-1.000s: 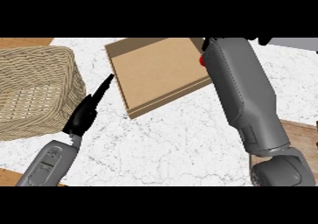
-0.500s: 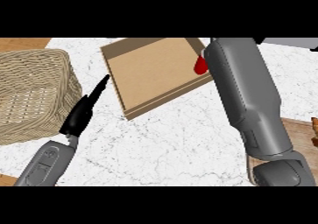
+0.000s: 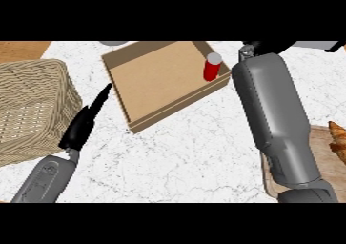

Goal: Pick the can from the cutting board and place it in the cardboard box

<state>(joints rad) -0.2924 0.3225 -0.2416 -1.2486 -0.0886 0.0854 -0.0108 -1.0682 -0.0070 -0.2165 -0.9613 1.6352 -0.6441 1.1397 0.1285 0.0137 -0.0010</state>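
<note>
The red can (image 3: 212, 67) with a silver top stands upright inside the cardboard box (image 3: 157, 81), close to the box's right corner. My right hand (image 3: 251, 48) is at the top edge just right of the can, apart from it; only a small black part shows past the grey forearm. My left hand (image 3: 85, 123) is open, its straight fingers pointing up along the box's left side without touching it. A strip of the wooden cutting board (image 3: 329, 164) shows at the lower right.
A wicker basket (image 3: 26, 110) fills the left side, beside my left hand. A croissant (image 3: 341, 144) lies on the cutting board at the right edge. A grey round object (image 3: 113, 43) peeks in at the top, behind the box.
The can has come out from behind my right forearm and now stands free in the box. The right hand has drawn off to the right of it. The left hand keeps its pose.
</note>
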